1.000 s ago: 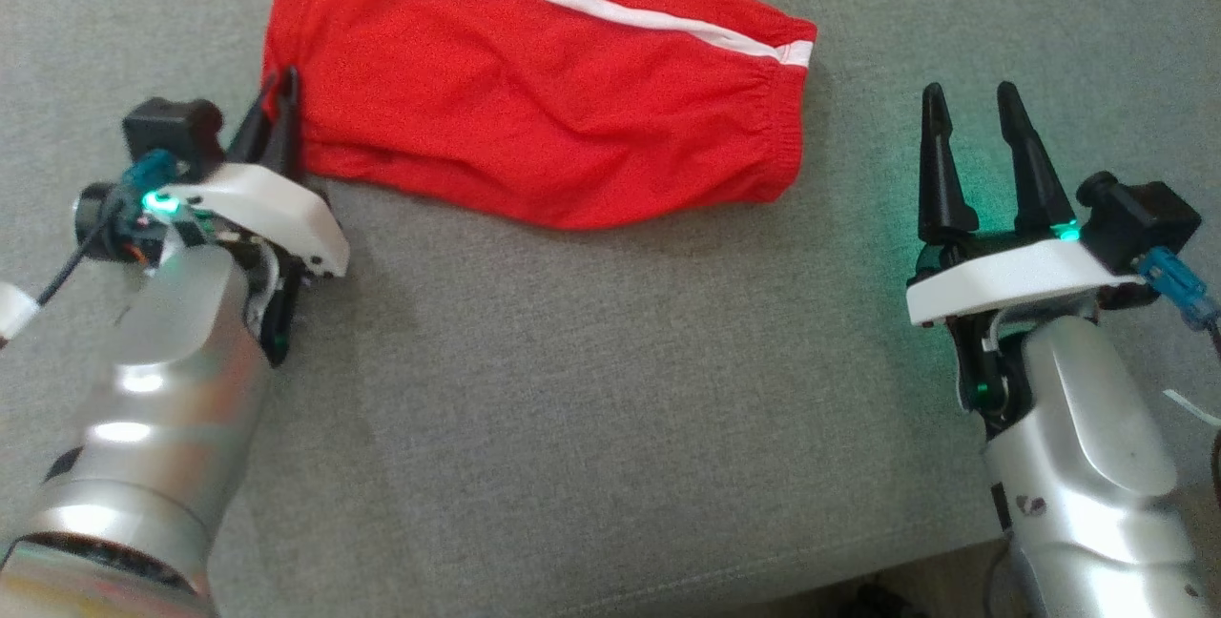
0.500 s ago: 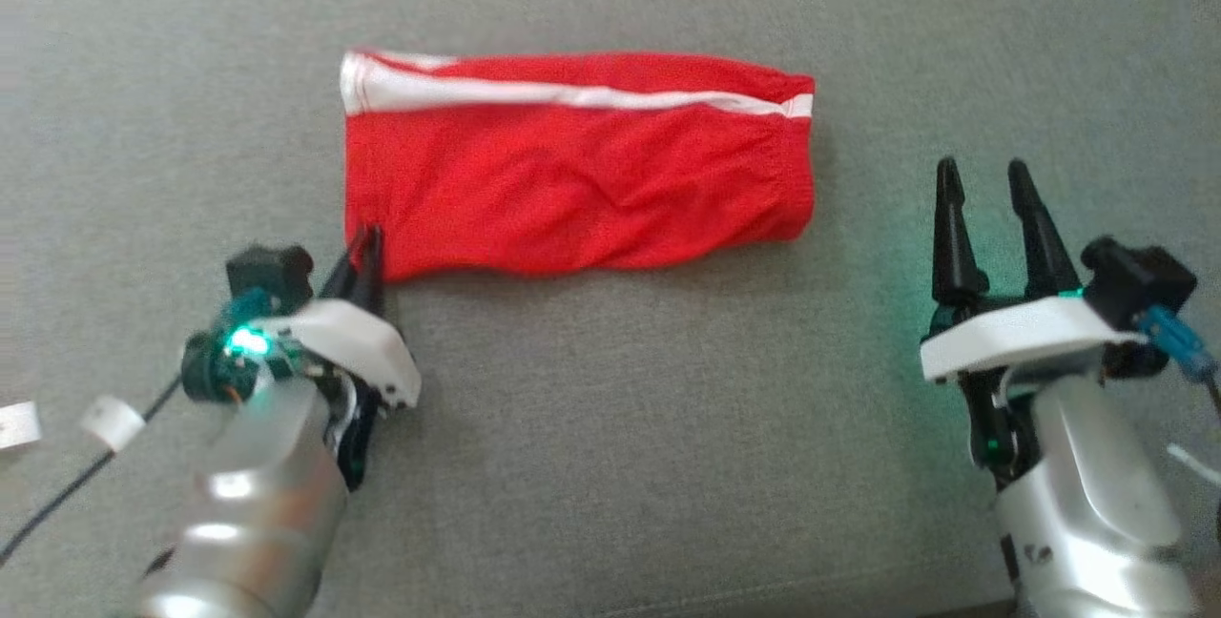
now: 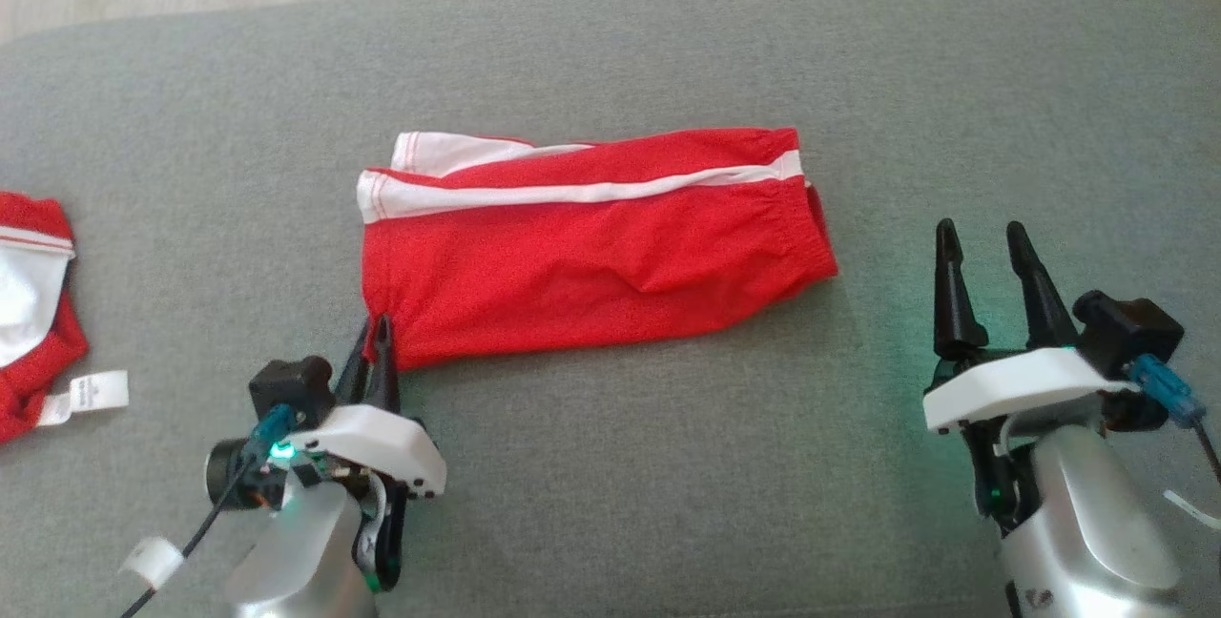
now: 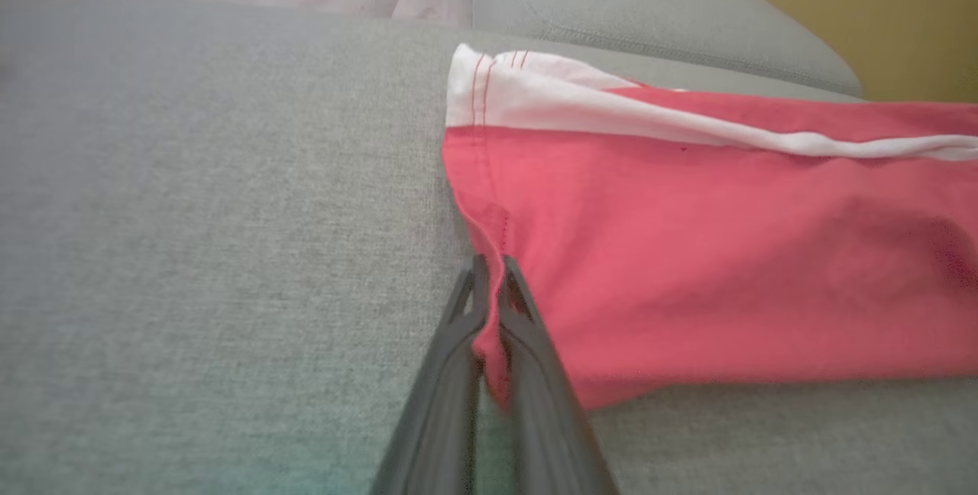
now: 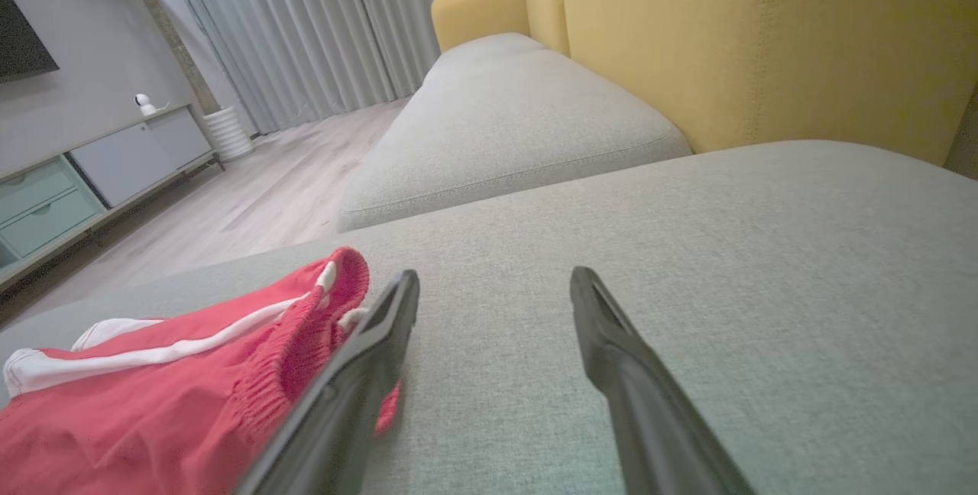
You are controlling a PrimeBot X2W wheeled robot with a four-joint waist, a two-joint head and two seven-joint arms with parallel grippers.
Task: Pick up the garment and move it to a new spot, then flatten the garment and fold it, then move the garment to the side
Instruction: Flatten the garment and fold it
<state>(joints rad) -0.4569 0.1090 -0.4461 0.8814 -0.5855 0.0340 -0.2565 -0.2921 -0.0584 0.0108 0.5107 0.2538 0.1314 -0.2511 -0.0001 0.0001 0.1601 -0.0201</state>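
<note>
My left gripper [image 3: 375,339] was clamped shut on the near left corner of the folded red fabric shorts with the white side stripe [image 3: 591,265], which lay across the middle of the grey fabric sofa cushion [image 3: 668,504]. The left wrist view showed the hem pinched between the two dark fingers [image 4: 451,357]. My right gripper [image 3: 975,238] stood with its jaws apart, near the shorts' elastic waistband end without touching it. A second red-and-white garment [image 3: 29,332] with a white label [image 3: 91,394] lay at the cushion's left edge, well apart from the shorts.
</note>
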